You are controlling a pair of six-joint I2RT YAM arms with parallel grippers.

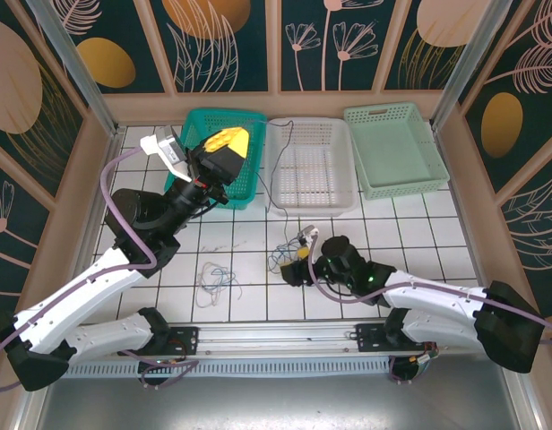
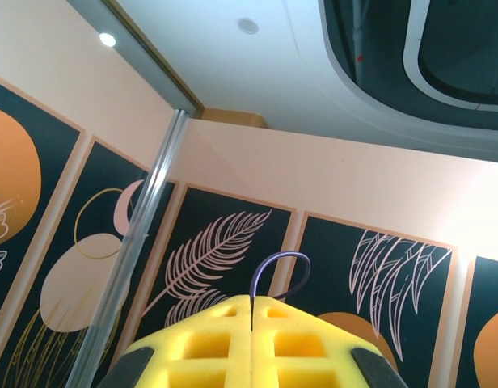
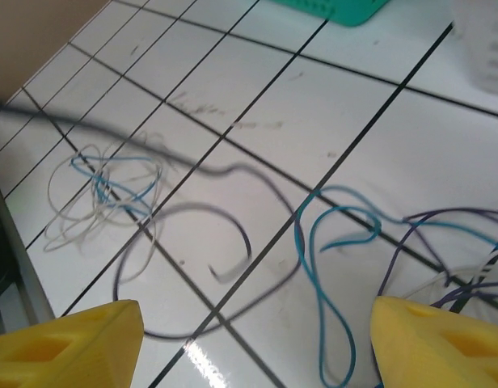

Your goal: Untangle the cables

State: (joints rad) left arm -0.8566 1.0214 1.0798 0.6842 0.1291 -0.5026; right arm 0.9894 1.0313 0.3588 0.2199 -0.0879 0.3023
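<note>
Cables on the white tiled table [image 1: 419, 233], seen as I work the arms remotely. The cables are hair-thin curly wires in dark navy, blue and pale grey-white. They lie in two knots: a larger knot [image 1: 289, 255] just in front of the right gripper [image 1: 298, 269], and a smaller pale knot [image 1: 215, 279] well to its left.

The right gripper [image 3: 257, 339] hovers low with its yellow fingers wide apart and nothing between them. A long blue loop [image 3: 322, 267] and a dark curl [image 3: 192, 267] lie below it.

The left gripper [image 1: 229, 141] is raised over the green plastic basket [image 1: 200, 125]. Its fingers are pressed together, and a thin violet-dark loop [image 2: 281, 271] rises from the seam. I judge it clamped on the dark cable [image 1: 270, 179] that trails down past the white basket [image 1: 312, 166].

I expect the wires to be nearly weightless, limp and springy, and quick to slip or snag. I would pinch a single strand on an open loop clear of the crossings, not the knot itself.
</note>
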